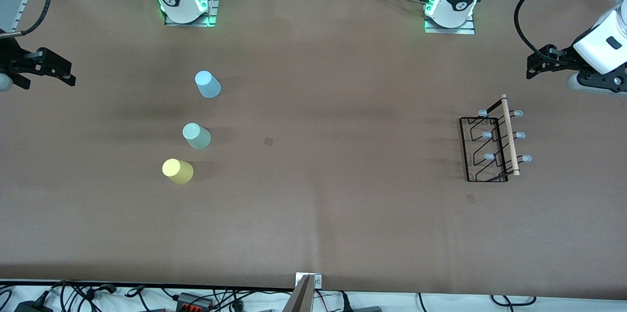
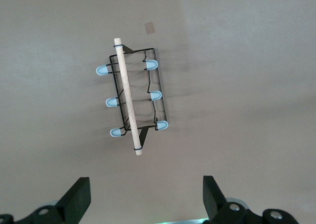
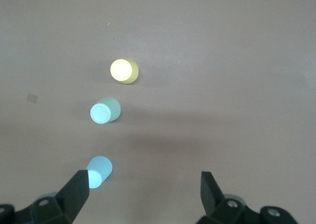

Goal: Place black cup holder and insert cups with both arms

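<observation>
The black cup holder [image 1: 494, 143] lies on the table toward the left arm's end, with its wooden rod handle and pale pegs showing. It also shows in the left wrist view [image 2: 133, 100]. My left gripper [image 1: 532, 64] is open and empty, up in the air beside the holder and apart from it [image 2: 146, 199]. The three cups stand in a row toward the right arm's end: light blue [image 1: 207, 84], pale green [image 1: 196, 136], yellow [image 1: 177, 171]. The right wrist view shows the yellow [image 3: 124, 70], green [image 3: 104, 110] and blue [image 3: 99, 170] cups. My right gripper [image 1: 67, 72] is open and empty, off to the side of the cups [image 3: 143, 194].
The brown table cover has two small darker square marks, one [image 1: 269, 141] near the middle and one [image 1: 470, 198] just nearer the front camera than the holder. The arm bases [image 1: 186, 6] [image 1: 450, 11] stand along the table's back edge. Cables run along the front edge [image 1: 196, 297].
</observation>
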